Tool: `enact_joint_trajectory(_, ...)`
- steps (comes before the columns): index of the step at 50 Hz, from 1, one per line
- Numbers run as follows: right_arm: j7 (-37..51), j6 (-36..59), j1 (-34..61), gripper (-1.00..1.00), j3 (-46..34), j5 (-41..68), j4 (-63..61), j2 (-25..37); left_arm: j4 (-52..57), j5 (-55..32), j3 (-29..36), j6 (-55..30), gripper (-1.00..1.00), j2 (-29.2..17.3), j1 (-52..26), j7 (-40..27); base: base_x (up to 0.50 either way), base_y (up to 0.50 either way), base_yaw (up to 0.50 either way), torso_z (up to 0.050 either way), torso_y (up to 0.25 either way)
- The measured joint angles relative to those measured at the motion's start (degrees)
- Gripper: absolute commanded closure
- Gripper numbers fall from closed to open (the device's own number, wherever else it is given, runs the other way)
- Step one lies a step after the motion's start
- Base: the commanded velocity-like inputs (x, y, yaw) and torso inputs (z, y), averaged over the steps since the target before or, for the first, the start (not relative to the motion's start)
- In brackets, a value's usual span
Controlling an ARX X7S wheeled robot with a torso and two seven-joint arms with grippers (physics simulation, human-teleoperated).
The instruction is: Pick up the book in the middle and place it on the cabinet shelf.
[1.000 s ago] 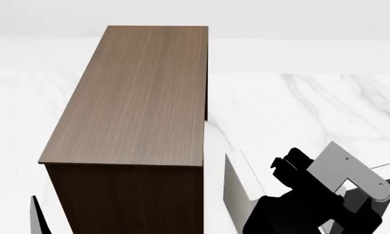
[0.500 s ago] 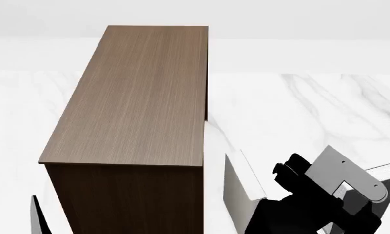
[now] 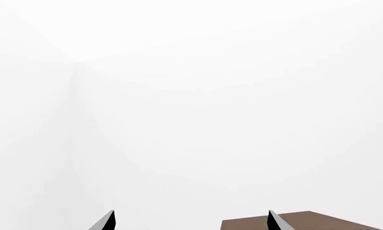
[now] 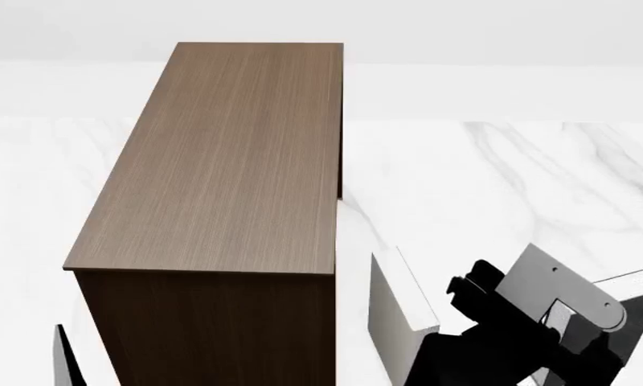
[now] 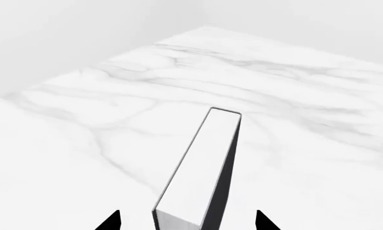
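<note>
Book (image 5: 201,172): one, between two right fingers (image 5: 109,223).

White marble floor (image 4: 514,177); pale book (image 4: 399,318) standing beside cabinet.

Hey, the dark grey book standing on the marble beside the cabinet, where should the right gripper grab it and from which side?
Grip the book across its thickness, one finger on each cover, coming down from above. It stands upright on edge with its narrow white page edge facing up between the open right gripper tips. The covers are the broad flat faces, and the cabinet stands apart from it.
</note>
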Motion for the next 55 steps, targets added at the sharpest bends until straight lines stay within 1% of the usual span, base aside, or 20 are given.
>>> enact_joint_trajectory(43, -4.16, -10.72, 5.89, -1.00, -2.11, -2.42, 21.39, -2.04, -0.27, -0.13, 0.90, -0.39, -1.00, -0.66, -0.25, -0.76, 0.00, 0.00, 0.00, 0.000, 0.000)
enact_joint_trajectory(50, -5.14, -13.39, 7.49, -1.00, -2.30, -2.73, 26.40, -2.63, -0.25, -0.17, 1.01, -0.47, -1.00, -0.78, -0.28, -0.89, 0.00, 0.00, 0.00, 0.000, 0.000)
enact_joint_trajectory(51, -5.28, -13.74, 7.72, 1.00, -2.33, -2.79, 27.08, -2.71, -0.26, -0.17, 1.03, -0.47, -1.00, -0.80, -0.28, -0.91, 0.00, 0.00, 0.00, 0.000, 0.000)
enact_joint_trajectory(55, -5.64, -14.86, 8.46, 1.00, -2.69, -3.24, 29.24, -3.02, -0.27, -0.20, 1.09, -0.52, -1.00, -0.85, -0.31, -1.00, 0.00, 0.00, 0.00, 0.000, 0.000)
